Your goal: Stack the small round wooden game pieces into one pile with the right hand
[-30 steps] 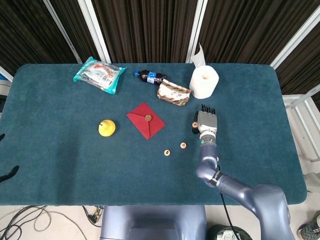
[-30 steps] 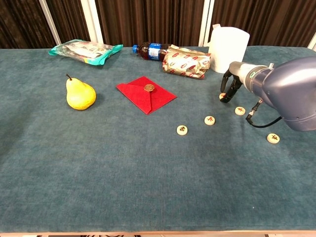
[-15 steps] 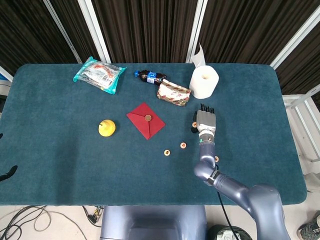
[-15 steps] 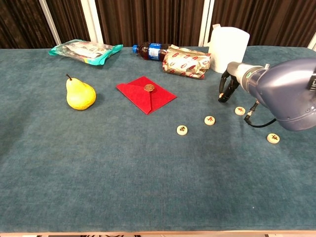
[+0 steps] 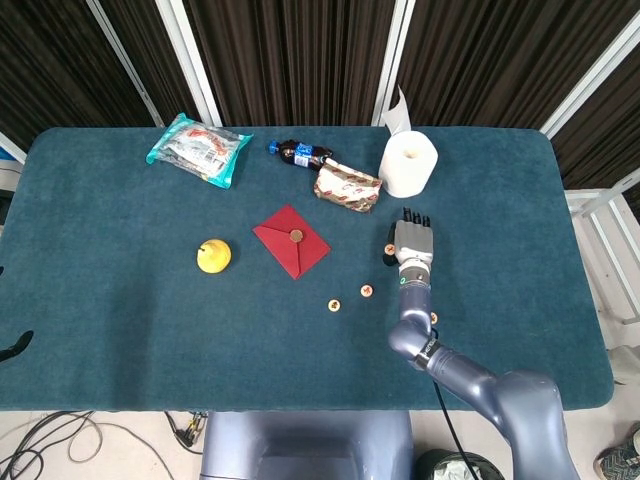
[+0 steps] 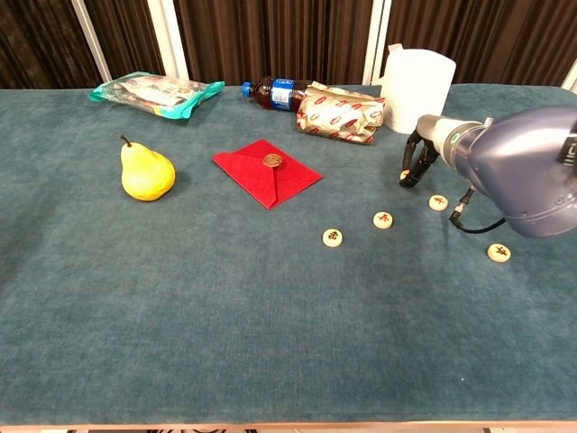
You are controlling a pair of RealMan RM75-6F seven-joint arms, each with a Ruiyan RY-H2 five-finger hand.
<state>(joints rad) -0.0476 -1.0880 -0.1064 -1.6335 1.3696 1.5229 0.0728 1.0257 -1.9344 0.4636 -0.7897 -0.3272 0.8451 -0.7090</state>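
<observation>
Right hand over a wooden game piece, pile not started.
Head view: right hand [image 5: 412, 243] hangs palm-down beside the paper roll [image 5: 408, 163]; finger state cannot be told.
Chest view: fingers [image 6: 416, 161] curl down around one piece [image 6: 405, 175]; four others [image 6: 383, 219] lie scattered, separate.

game piece [image 6: 405, 175] partly hidden by right hand [image 6: 416, 161] | grasp unclear | left hand mostly unseen

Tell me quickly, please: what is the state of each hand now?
Left hand: only fingertips in view.
Right hand: fingers curled down around a game piece on the table; whether it grips it cannot be told.
</observation>
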